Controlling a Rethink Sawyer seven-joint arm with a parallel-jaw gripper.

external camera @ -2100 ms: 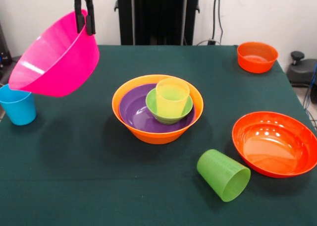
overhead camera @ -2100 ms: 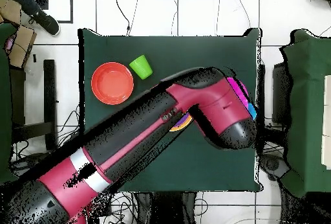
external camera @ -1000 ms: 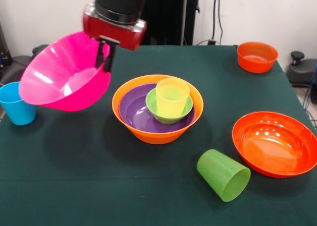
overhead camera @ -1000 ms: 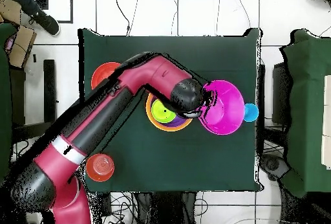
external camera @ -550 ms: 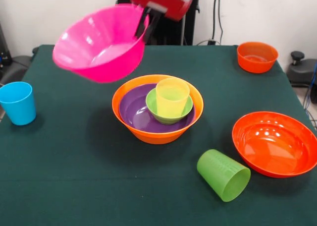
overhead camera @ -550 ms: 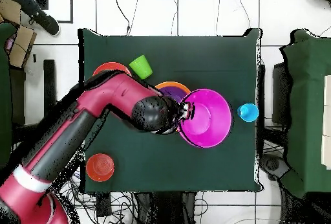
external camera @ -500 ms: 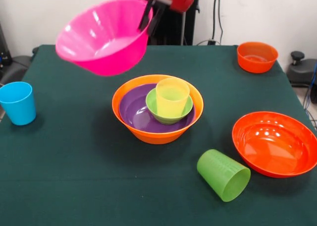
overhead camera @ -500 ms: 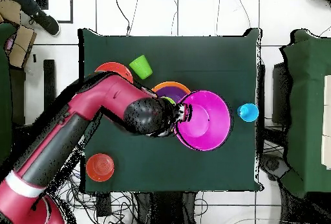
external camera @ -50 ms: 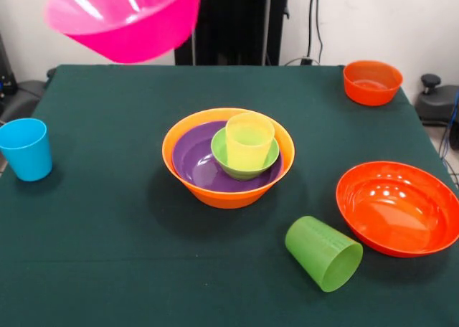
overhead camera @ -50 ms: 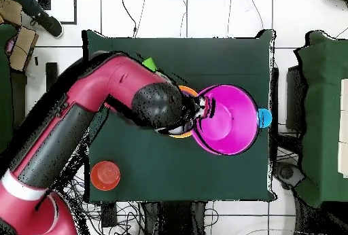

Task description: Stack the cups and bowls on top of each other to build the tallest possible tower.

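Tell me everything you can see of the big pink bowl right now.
The pink bowl is large, round, glossy plastic, its top cut off by the front view's upper edge. It hangs in the air, tilted, touching no table or other dish. From overhead its open mouth faces up, empty, and the tool meets its rim on the side toward the orange bowl stack. It partly hides the blue cup.
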